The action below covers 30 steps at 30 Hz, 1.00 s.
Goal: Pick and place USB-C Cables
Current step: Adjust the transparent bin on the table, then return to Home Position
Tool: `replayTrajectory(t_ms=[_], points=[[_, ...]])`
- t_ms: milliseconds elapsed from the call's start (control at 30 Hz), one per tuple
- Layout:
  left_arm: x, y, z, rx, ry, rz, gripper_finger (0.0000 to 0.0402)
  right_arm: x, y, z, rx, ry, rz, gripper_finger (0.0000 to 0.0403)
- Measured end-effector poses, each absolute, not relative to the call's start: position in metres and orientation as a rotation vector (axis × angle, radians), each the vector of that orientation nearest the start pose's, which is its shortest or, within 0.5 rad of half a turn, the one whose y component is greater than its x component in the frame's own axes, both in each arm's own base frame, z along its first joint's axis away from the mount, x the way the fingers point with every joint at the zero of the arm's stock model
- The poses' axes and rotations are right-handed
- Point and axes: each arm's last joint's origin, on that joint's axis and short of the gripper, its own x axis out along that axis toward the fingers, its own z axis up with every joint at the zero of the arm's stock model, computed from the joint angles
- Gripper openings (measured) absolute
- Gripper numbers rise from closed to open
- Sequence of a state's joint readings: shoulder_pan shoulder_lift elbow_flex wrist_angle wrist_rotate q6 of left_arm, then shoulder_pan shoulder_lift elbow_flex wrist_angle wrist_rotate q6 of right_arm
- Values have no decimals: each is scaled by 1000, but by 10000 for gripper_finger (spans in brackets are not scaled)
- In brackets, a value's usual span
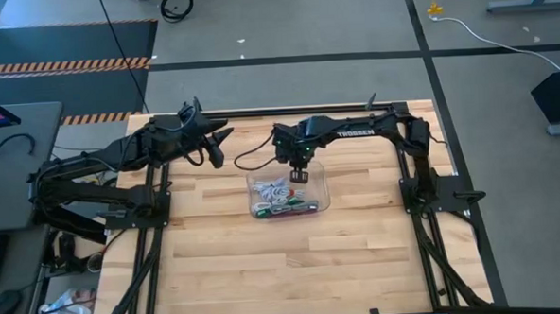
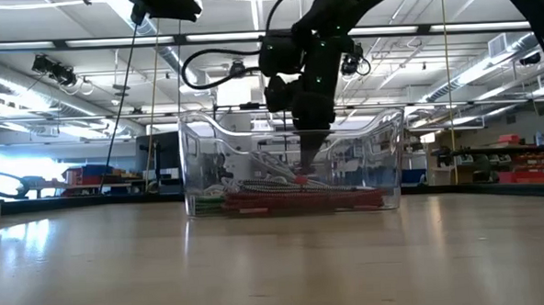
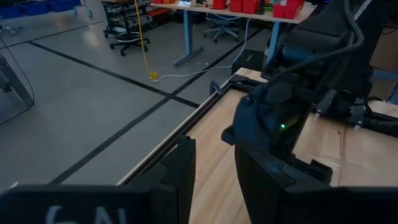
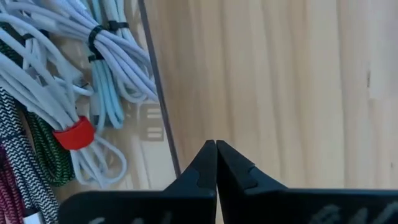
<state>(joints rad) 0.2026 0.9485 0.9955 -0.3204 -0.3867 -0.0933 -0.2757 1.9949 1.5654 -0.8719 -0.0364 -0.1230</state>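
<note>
The clear plastic tray (image 1: pixel 321 188) stands mid-table and holds several coiled USB-C cables (image 1: pixel 280 202). In the right wrist view I see grey-white bundles (image 4: pixel 43 74), one with a red tie (image 4: pixel 73 133), one pale bundle with a black tie (image 4: pixel 99 37), and a green braided one (image 4: pixel 46 155). My right gripper (image 4: pixel 216 147) is shut with nothing between its fingers. It points down into the tray (image 2: pixel 307 169), beside the pile, and I see no touch. My left gripper (image 3: pixel 214 180) is open and raised over the table's far left part (image 1: pixel 218 148).
The bare wooden table top (image 1: pixel 266 271) stretches toward the near edge in front of the tray. A black cable (image 1: pixel 247 158) loops from the right arm's wrist near the tray's far side. Floor and shelving lie beyond the table.
</note>
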Motion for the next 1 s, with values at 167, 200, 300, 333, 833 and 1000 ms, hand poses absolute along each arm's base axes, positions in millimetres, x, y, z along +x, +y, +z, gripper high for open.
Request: replayTrajectory(t_ms=[167, 200, 300, 333, 833, 1000], points=[[192, 49, 364, -66, 246, 579, 117, 390, -106, 210, 33, 1300, -173, 1], [191, 48, 365, -69, 240, 558, 115, 390, -107, 216, 13, 1306, -200, 1], [180, 41, 374, -74, 195, 458, 100, 387, -109, 244, -13, 1284, -251, 1], [175, 38, 376, -77, 183, 415, 92, 385, -110, 256, -10, 1259, -259, 1], [80, 4, 356, -219, 217, 141, 4, 194, -55, 464, 121, 497, -425, 0], [72, 2, 321, -260, 102, 103, 3, 119, -23, 473, 183, 234, -377, 0]])
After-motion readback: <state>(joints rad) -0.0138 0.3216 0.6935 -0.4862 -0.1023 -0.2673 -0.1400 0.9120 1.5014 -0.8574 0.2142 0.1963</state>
